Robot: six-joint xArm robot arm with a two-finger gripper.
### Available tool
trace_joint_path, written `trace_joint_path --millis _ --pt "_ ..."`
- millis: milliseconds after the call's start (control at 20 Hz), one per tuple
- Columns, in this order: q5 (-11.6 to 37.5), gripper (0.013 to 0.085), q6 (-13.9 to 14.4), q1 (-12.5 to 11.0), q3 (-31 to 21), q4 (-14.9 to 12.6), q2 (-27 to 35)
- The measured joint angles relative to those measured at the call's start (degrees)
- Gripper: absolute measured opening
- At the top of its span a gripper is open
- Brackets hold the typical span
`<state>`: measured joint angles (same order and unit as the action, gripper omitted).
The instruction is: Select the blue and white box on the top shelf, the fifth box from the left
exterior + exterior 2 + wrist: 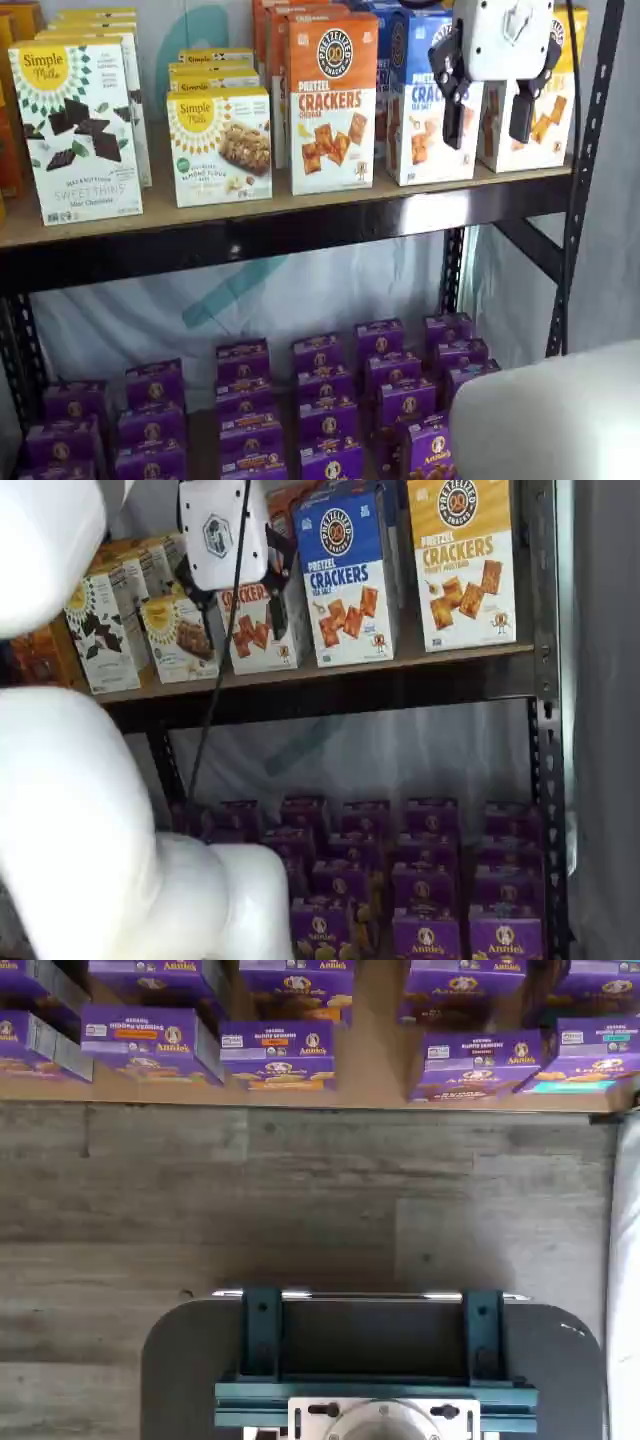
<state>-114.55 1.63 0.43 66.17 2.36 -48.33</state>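
The blue and white box [412, 110] stands upright on the top shelf [300, 215], between an orange Cheddar box [332, 100] and a yellow-topped box [548, 120]. It also shows in a shelf view [345, 575], with the top shelf [420, 665] under it. My gripper [486, 135] hangs in front of the box's right edge, open, with a plain gap between the black fingers [452, 105] and nothing in them. Its white body [220, 530] shows in a shelf view to the left of the box. The wrist view does not show the box.
Simple Mills boxes [80, 130] fill the shelf's left part. Several small purple boxes [300, 400] stand on the low level and show in the wrist view [280, 1050]. A dark mount with teal brackets [370, 1360] is over the grey floor. My white arm [60, 780] fills the foreground.
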Motion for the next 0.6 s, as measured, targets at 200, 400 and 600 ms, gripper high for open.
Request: trace_joint_path --millis 200,400,600 --pt "-6.4 0.0850 -1.9 -5.2 2.8 6.0 3.5" --pt "-6.2 0.0850 -2.0 -5.3 2.6 6.1 3.3" --pt "-5.5 0.0850 -1.9 -4.7 2.3 5.6 3.1"
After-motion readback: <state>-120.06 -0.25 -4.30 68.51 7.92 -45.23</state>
